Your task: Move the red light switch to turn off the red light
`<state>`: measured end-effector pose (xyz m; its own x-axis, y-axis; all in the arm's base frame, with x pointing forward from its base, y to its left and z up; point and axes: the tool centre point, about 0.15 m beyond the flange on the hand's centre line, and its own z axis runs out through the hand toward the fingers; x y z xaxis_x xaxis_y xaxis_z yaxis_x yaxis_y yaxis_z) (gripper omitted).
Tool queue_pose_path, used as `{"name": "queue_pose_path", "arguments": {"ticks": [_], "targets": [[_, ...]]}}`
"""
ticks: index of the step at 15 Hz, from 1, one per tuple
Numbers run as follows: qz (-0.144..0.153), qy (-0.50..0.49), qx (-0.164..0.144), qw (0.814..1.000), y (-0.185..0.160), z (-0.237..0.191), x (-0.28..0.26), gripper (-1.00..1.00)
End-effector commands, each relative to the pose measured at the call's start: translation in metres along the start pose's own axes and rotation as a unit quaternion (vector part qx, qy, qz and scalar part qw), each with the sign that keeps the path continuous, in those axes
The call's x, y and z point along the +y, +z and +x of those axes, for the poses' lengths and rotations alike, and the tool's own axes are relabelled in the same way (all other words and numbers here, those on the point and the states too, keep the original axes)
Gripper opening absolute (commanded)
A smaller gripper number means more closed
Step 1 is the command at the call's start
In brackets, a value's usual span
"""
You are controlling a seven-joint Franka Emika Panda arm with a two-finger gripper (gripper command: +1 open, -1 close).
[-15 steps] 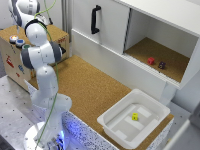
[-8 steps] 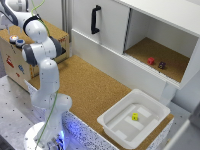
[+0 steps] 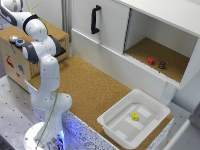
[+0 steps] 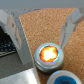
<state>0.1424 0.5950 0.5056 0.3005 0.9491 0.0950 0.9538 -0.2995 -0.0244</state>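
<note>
Orange-red and glowing, the red light (image 4: 48, 54) sits right under the gripper (image 4: 42, 34) in the wrist view, roughly centred between the two fingers (image 4: 16, 31), which are spread wide with nothing held between them. So the light looks on, and the job isn't done yet. The tricky bit is that the actual red switch can be seen up close only in the wrist view; the exterior view shows it small, below the arm on top of the wooden box (image 3: 15, 60) at the exterior view's left, with the gripper itself cut off or blurred up in that corner. A blue cap (image 4: 64, 78) peeks in just beside the red one, on the side nearer the camera, so whatever the fingers push on next should be checked against colour first. A good approach is probably to come down slowly, keep the fingers apart until they're clearly around or against the switch, and watch the glow as the confirmation. Room-wise, there's bare cork surface (image 4: 42, 17) ahead of the fingers, something dark and ribbed beside one finger, and the blue cap close behind, so sideways play looks limited while forward travel seems free.
</note>
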Motion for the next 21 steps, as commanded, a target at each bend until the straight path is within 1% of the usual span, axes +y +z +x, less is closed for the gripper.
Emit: {"name": "queue_pose_path", "arguments": {"ticks": [1, 4, 5, 8, 10, 11, 13, 14, 15, 16, 18, 19, 20, 21], "targets": [[-0.019, 0.014, -0.057, 0.998, 0.009, 0.028, -0.002, -1.00], [-0.001, 0.030, -0.045, 0.999, 0.020, 0.017, 0.000, -1.00], [0.009, 0.032, -0.041, 0.999, 0.025, 0.016, 0.002, -1.00], [0.017, 0.035, -0.030, 0.999, 0.035, 0.016, 0.009, -1.00], [0.009, 0.036, -0.024, 0.999, 0.039, 0.019, 0.014, -1.00], [0.011, 0.034, -0.023, 0.999, 0.043, 0.021, 0.017, -1.00], [0.018, 0.031, -0.031, 0.999, 0.057, 0.022, 0.020, -1.00], [0.024, 0.030, -0.034, 0.999, 0.065, 0.022, 0.021, -1.00], [0.036, 0.026, -0.036, 0.998, 0.075, 0.023, 0.023, -1.00], [0.039, 0.025, -0.037, 0.998, 0.078, 0.025, 0.022, -1.00], [0.030, 0.022, -0.035, 0.999, 0.069, 0.026, 0.018, -1.00], [0.025, 0.020, -0.022, 0.999, 0.053, 0.025, 0.014, -1.00], [0.009, 0.014, -0.017, 1.000, 0.033, 0.025, 0.008, -1.00], [0.000, 0.011, -0.014, 1.000, 0.017, 0.024, 0.004, -1.00]]}}
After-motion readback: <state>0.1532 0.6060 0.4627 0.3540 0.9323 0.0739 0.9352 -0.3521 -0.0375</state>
